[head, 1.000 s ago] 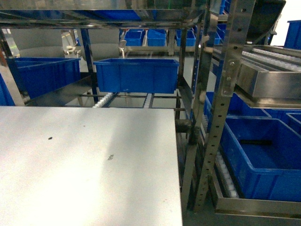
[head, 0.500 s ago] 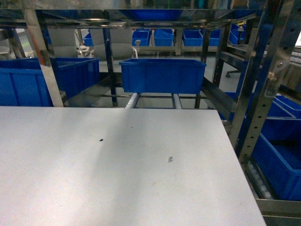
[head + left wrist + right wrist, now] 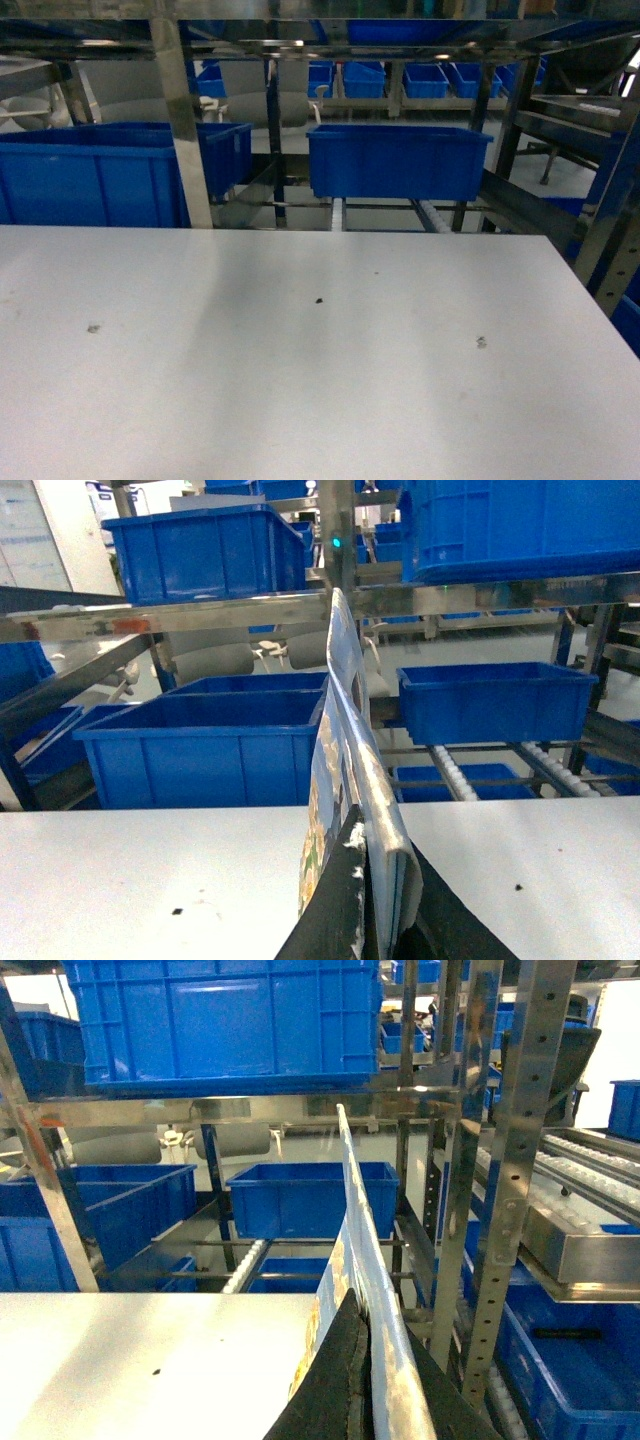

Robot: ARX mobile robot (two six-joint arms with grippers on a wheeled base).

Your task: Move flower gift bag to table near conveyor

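Evidently the bag had not yet been set down. In the left wrist view the left gripper (image 3: 372, 920), at the bottom centre of the frame, had its dark jaws clamped on the folded bag (image 3: 345, 780), which rose edge-on toward the upper centre. The right wrist view showed the same arrangement: the right gripper (image 3: 362, 1390) had its jaws closed on the bag's edge, the flat panel standing up the middle of the frame. Holding it at two points likely kept the thin bag upright and stopped it from sagging or swinging.

The table (image 3: 300, 400) filled the lower half of the head view, pale and matte with a few dark specks (image 3: 318, 299). Neither the bag nor either gripper appeared in that view. Beyond the table's far edge, at upper centre, stood a blue bin (image 3: 398, 160) on the conveyor (image 3: 432, 212), whose white rollers showed just below it. More bins (image 3: 100, 185) sat at upper left.

Judged from this, the carry was still under way; lowering and release remained.
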